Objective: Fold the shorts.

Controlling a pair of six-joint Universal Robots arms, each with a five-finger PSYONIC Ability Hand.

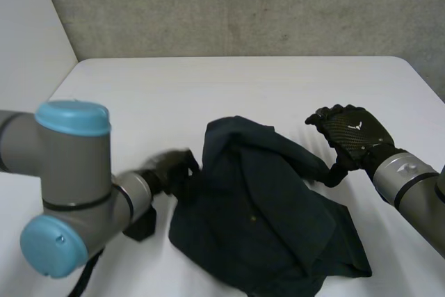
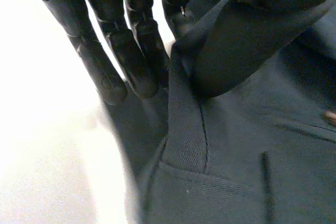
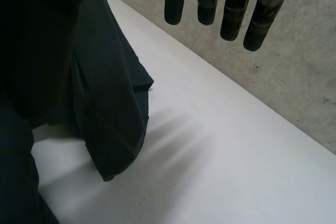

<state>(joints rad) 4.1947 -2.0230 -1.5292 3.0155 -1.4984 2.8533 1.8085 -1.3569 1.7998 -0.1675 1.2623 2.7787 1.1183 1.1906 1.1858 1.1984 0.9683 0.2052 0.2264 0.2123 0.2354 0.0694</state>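
Centrally, one shorts [image 1: 264, 213] (crumpled), left hand [image 1: 170, 167] pinching, right hand [image 1: 351, 133] slack, one table [image 1: 208, 88].

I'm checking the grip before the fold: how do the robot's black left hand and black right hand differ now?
The left hand pinches an edge of the dark navy fabric shorts between fingers and thumb; the right hand has straight fingers and holds nothing. The left hand lies low at the shorts' left side; the right hand is raised over the white table at their right side. Both are black and flank the shorts.
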